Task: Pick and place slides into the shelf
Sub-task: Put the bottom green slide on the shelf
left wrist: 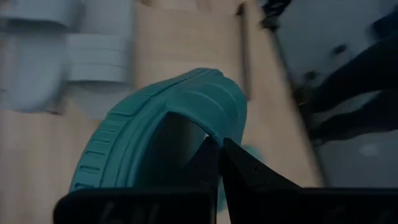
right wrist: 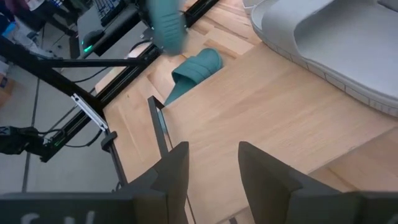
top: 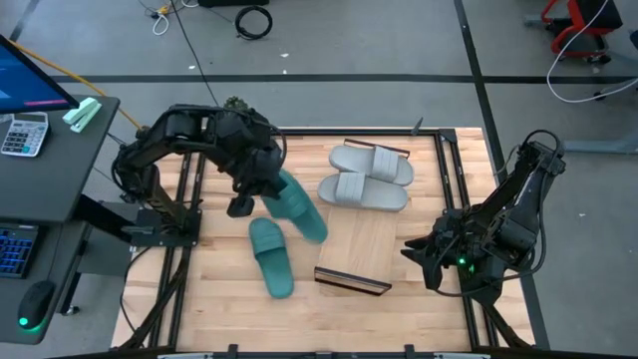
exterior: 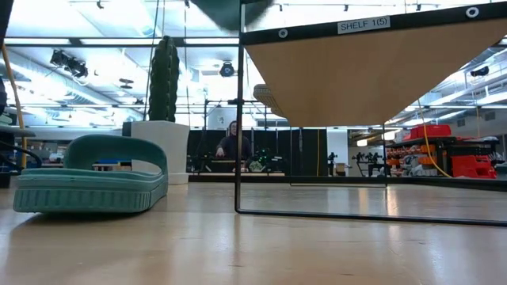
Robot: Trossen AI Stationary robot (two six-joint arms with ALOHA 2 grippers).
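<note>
The left gripper [left wrist: 219, 163] has its 2 fingers pinched shut on the rim of 1 teal slide [top: 299, 206], which hangs lifted and tilted above the table, just beside the near-left corner of the shelf [top: 361, 249]. In the left wrist view that held slide [left wrist: 168, 124] curves away from the closed fingers, sole ribs showing. The second teal slide [top: 271, 256] lies flat on the slatted table [top: 219, 289] below and a little left of the held one, apart from the shelf; in the low view it sits left of the shelf's dark frame. Farther on, the 2 grey slides [top: 367, 178] lie side by side, touching, at the far end of the shelf's plank top. The right gripper [right wrist: 208, 163] waits at the table's right edge, jaws partly open and holding nothing, aimed across the shelf top. Beyond the table a person [exterior: 234, 141] sits in the room.
</note>
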